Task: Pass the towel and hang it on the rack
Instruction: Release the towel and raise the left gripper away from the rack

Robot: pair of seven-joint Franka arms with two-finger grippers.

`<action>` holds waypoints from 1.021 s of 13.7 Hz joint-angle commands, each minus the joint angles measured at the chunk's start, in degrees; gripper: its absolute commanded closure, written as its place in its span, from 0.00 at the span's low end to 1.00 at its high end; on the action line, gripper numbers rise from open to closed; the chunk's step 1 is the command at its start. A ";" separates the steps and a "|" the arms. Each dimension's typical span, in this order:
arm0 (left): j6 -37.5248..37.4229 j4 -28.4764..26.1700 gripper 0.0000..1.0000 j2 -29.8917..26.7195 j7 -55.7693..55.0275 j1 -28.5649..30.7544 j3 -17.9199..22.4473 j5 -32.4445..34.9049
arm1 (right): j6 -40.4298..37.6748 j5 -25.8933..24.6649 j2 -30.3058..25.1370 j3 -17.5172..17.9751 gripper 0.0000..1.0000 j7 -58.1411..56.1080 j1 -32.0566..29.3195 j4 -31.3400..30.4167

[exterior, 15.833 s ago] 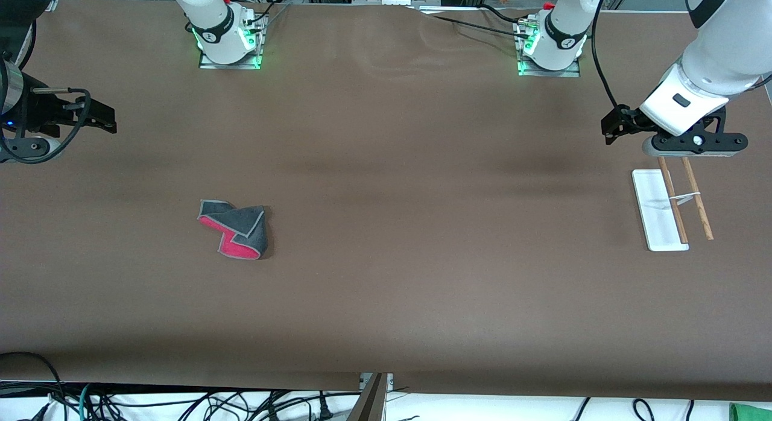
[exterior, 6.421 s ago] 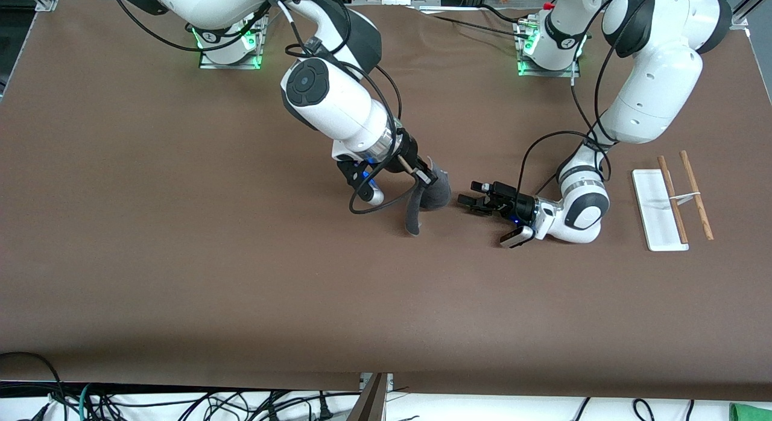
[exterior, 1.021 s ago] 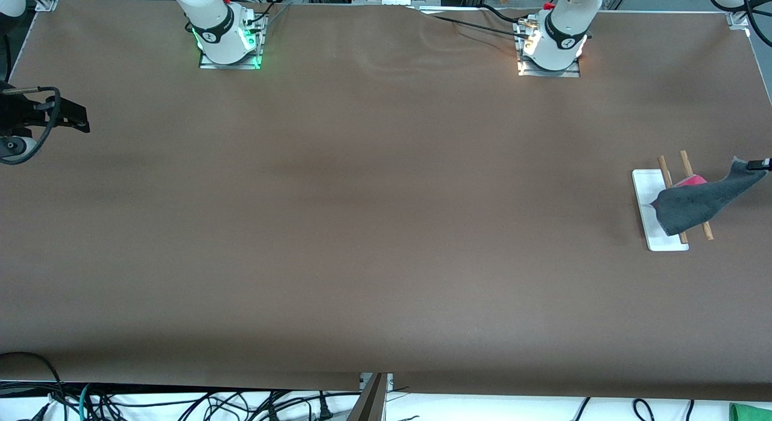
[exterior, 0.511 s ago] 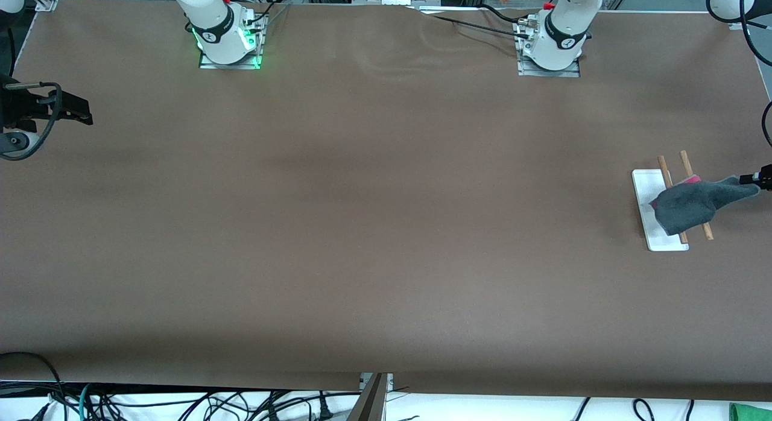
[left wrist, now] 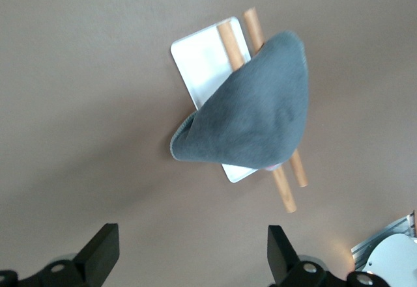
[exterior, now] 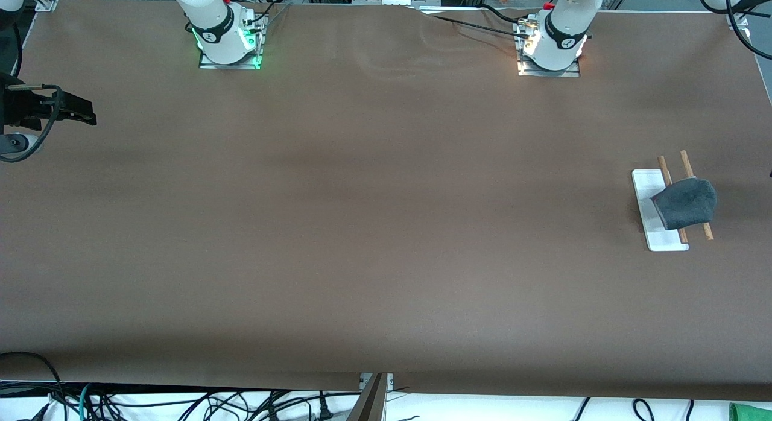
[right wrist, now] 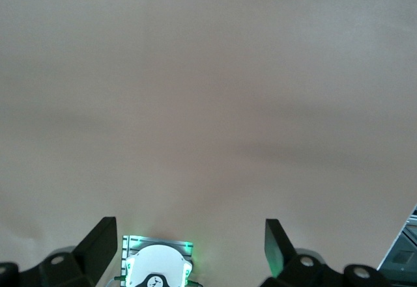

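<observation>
A: Item one, the towel. Where do we log it?

B: We log it draped over the two brown rods of the rack, dark grey side up, at the left arm's end of the table. In the left wrist view the towel covers the middle of both rods; the rod ends stick out past it on either side, and a corner of the rack's white base shows beside it.

A: Item two, the left gripper.

B: We see it only in its own wrist view, up in the air over the rack, fingers spread wide with nothing between them. It has let the towel go.

A: Item three, the right gripper.

B: That arm waits. We find the gripper at the edge of the front view, over the right arm's end of the table. In its wrist view the right gripper has its fingers spread apart, holding nothing, with bare brown table below and its own green-lit base in sight.

A: Item four, the bases.

B: We note the left arm's base lit pale yellow.
</observation>
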 commanded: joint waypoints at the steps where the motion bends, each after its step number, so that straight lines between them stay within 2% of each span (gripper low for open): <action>1: -0.39 -1.24 0.00 -5.20 -7.78 -6.31 0.00 4.77 | 0.01 1.50 -1.87 0.07 0.00 0.57 -0.49 -1.81; 10: -4.34 -1.85 0.00 -13.11 -31.87 -23.81 -0.36 3.38 | 0.18 1.41 -0.99 0.07 0.00 -0.40 -0.14 -0.84; 11: -3.56 -3.85 0.00 -15.12 -34.68 -25.91 -0.18 2.42 | 0.18 1.41 -0.99 0.07 0.00 -0.40 -0.14 -0.84; 14: 6.87 -25.34 0.00 -30.82 -47.50 -30.40 -0.62 -0.92 | 0.44 1.41 -0.99 0.33 0.00 -0.48 -0.06 -0.84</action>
